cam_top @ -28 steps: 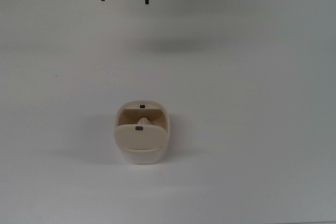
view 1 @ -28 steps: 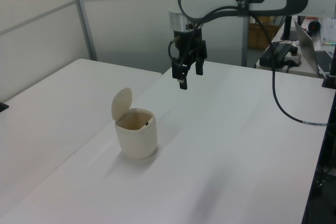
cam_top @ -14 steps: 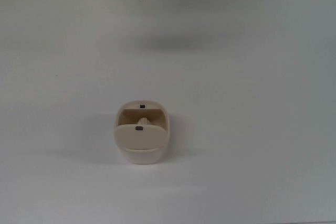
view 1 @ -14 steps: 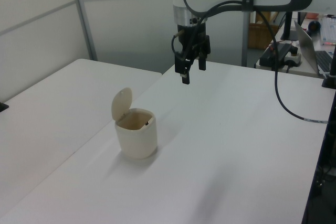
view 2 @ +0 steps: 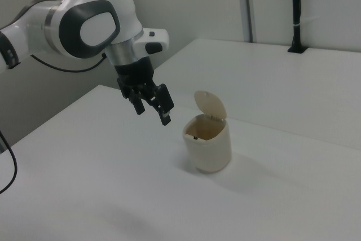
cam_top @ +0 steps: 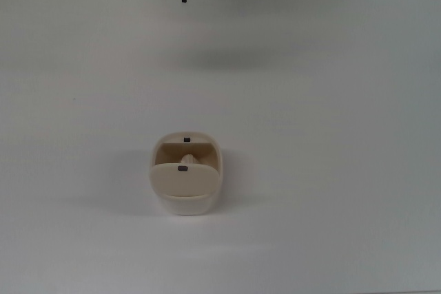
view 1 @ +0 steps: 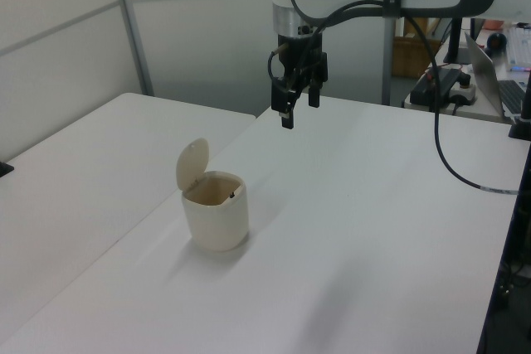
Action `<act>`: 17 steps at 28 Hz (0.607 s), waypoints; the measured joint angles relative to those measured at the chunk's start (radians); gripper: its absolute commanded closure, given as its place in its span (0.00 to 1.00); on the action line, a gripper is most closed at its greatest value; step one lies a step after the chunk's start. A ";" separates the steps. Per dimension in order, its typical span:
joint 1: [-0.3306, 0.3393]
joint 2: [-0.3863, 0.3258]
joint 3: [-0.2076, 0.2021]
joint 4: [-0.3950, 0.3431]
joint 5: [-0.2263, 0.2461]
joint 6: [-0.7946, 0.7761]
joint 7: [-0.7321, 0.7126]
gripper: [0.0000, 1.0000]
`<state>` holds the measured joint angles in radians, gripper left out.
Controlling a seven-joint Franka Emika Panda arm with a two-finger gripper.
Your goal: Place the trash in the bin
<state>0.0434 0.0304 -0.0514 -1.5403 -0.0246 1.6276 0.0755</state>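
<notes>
White flat worktop (cam_top: 331, 170). Small beige plastic bin (view 1: 216, 221), flap lid up. Black 2-finger claw (view 1: 298, 109) high, well apart, fingers spread, empty. Off-white tissue wad (cam_top: 188, 161) sits inside bin. You judge: drop done; next, retreat only.

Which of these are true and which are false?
1. The bin's lid is up. True.
2. The gripper holds the trash. False: its jaws are open and empty; the trash lies in the bin.
3. The gripper touches the bin. False: it hangs in the air, apart from it.
4. The bin stands upright on the table. True.
</notes>
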 measured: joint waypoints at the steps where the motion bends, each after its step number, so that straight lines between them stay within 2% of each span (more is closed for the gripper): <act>1: 0.000 0.000 0.000 0.000 0.000 0.000 0.000 0.00; 11: -0.002 0.000 0.000 0.000 0.000 0.000 0.000 0.00; 17: -0.037 0.000 0.016 0.000 0.001 0.000 0.000 0.00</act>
<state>0.0064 0.0305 -0.0350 -1.5403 -0.0241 1.6276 0.0754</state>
